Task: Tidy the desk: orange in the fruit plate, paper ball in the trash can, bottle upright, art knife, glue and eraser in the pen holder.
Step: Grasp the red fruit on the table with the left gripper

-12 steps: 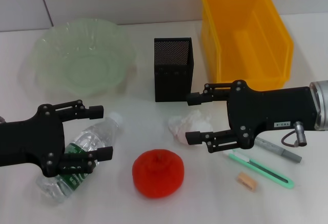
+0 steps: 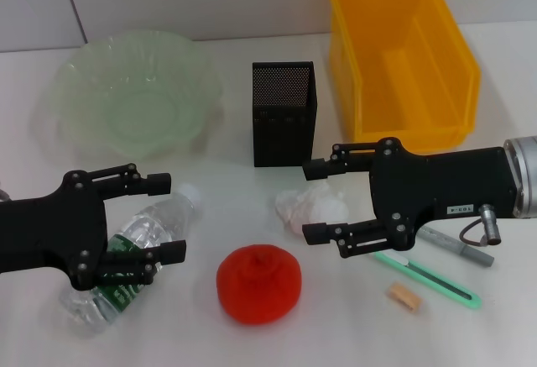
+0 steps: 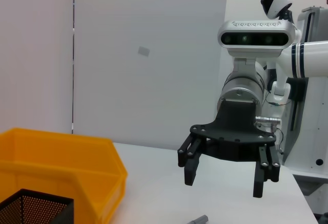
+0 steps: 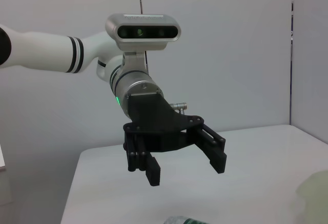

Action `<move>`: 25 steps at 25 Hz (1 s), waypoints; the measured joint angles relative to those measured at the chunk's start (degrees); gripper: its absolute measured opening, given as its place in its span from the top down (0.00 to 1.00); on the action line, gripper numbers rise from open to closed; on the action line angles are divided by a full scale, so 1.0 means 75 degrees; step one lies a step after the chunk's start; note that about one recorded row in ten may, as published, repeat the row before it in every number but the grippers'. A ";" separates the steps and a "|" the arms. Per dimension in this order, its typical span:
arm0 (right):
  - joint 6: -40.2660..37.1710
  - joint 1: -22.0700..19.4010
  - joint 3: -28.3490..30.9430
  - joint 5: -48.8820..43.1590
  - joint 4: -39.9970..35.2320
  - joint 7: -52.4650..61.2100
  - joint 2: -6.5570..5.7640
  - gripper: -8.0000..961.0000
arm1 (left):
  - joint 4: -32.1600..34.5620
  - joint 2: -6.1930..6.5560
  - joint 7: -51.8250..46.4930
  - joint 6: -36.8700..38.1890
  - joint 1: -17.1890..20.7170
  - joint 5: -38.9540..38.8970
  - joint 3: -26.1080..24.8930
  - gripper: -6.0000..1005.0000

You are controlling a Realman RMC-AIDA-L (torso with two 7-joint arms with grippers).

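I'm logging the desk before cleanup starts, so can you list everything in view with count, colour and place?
Bowl: one, pale green, far left of the desk.
Pen holder: one, black mesh, centre back.
Bin: one, yellow, far right.
Bottle: one, clear with a green label, lying on its side at front left.
Orange: one, red-orange, front centre.
Paper ball: one, white, in front of the pen holder.
Knife: one, green, front right.
Eraser: one, tan, just in front of the knife.
Glue stick: one, grey, front right, partly hidden by the arm.
Left gripper: black, open, over the bottle.
Right gripper: black, open, above the paper ball.
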 joint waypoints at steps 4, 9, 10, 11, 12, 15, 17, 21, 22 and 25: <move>0.0015 0.0000 -0.0009 -0.0004 0.0011 0.0001 0.0000 0.21 | 0.0000 0.0000 -0.0019 0.0000 -0.0010 -0.0001 0.0009 0.19; 0.0018 -0.0089 0.0033 -0.0025 0.0013 0.0000 -0.0009 0.21 | -0.0001 0.0000 -0.0060 -0.0008 -0.0010 0.0027 0.0013 0.19; 0.0030 -0.0131 0.0069 -0.0026 0.0006 0.0000 -0.0011 0.21 | -0.0001 0.0001 -0.0075 -0.0009 -0.0005 0.0030 0.0014 0.19; 0.0046 -0.0218 0.0182 -0.0028 -0.0026 -0.0017 -0.0018 0.21 | -0.0015 0.0001 -0.0098 -0.0011 0.0003 0.0035 0.0026 0.19; 0.0046 -0.0218 0.0182 -0.0028 -0.0026 -0.0017 -0.0018 0.21 | -0.0015 0.0001 -0.0098 -0.0011 0.0003 0.0035 0.0026 0.19; 0.0011 -0.0293 0.0447 -0.0031 -0.0045 -0.0035 -0.0020 0.21 | -0.0071 -0.0001 -0.0115 -0.0025 -0.0010 0.0044 0.0060 0.19; -0.0017 -0.0323 0.0588 -0.0032 -0.0047 -0.0039 -0.0024 0.21 | -0.0090 -0.0017 -0.0117 -0.0071 -0.0017 0.0046 0.0083 0.19; -0.0034 -0.0388 0.0849 -0.0110 -0.0128 -0.0043 -0.0036 0.21 | -0.0107 -0.0034 -0.0188 -0.0354 -0.0023 0.0049 0.0351 0.19; -0.0034 -0.0388 0.0849 -0.0110 -0.0128 -0.0043 -0.0036 0.21 | -0.0110 -0.0039 -0.0274 -0.0496 -0.0035 0.0049 0.0487 0.19; -0.0057 -0.0410 0.0880 -0.0153 -0.0138 -0.0043 -0.0036 0.21 | -0.0129 -0.0055 -0.0488 -0.1039 -0.0111 0.0018 0.1111 0.19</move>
